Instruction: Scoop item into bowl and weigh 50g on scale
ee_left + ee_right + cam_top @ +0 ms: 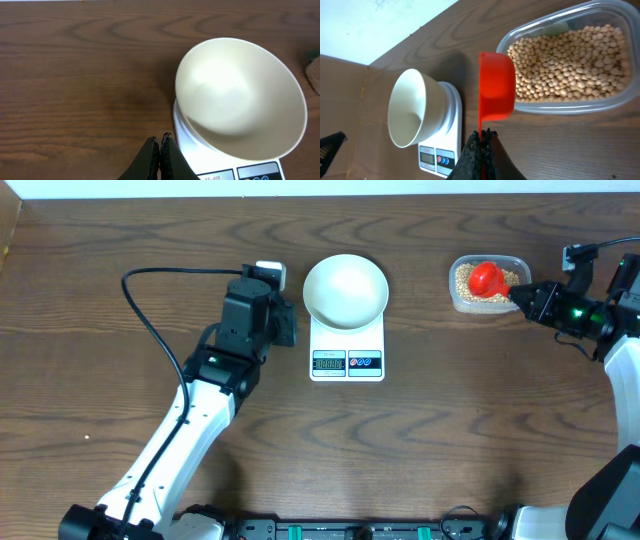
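The empty white bowl [346, 289] stands on the white scale [347, 363] at the table's middle; both show in the left wrist view, bowl [240, 95] and scale [210, 167], and in the right wrist view, bowl [410, 115] and scale [440, 157]. Pale tan beans [570, 62] fill a clear plastic tub [488, 283] at the right. My right gripper [482, 134] is shut on the handle of a red scoop [496, 85], whose cup hangs over the tub. My left gripper [161, 140] is shut and empty, just left of the scale.
The left arm [200, 400] stretches from the bottom left toward the scale, with a black cable [150, 310] looping beside it. The right arm [600, 320] stands at the right edge. A white surface [340, 100] borders the table's far side.
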{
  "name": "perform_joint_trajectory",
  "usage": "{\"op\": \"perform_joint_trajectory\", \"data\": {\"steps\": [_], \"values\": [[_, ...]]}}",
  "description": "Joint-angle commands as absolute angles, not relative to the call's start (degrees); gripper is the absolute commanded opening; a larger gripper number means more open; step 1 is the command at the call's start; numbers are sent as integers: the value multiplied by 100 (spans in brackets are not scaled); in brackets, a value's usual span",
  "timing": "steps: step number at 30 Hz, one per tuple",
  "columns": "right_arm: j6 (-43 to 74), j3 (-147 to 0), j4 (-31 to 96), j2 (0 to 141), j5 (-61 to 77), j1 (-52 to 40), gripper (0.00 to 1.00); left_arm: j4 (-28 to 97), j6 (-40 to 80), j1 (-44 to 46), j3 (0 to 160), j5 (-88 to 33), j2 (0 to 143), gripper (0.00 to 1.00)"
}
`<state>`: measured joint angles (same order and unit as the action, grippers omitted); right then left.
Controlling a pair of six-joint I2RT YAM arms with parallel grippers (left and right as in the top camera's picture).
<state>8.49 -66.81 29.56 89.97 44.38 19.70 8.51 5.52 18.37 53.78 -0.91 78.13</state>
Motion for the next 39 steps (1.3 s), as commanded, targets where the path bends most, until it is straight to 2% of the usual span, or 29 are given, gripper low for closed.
{"op": "perform_joint_trajectory", "data": {"steps": [1, 7, 13, 19, 31, 39], "values": [[832, -6777, 2958, 8938, 4130, 1984, 1, 906, 517, 1824, 5321, -89, 7806, 7], [921, -6777, 2906, 8938, 3907, 1984, 1, 1313, 515, 1835, 5321, -244, 7806, 8], [941, -6777, 2895, 8938, 3739, 1984, 1, 2259, 515, 1835, 5321, -1492, 7806, 8], [939, -6777, 2899, 8938, 3704, 1984, 1, 3039, 517, 1835, 5321, -1503, 7806, 9], [908, -6777, 2934, 8938, 3485, 1984, 1, 2947, 489, 1887, 5321, -1500, 7806, 8], [757, -6777, 3002, 8938, 3485, 1984, 1, 2908, 473, 2469, 5328, -1157, 7581, 9]]}}
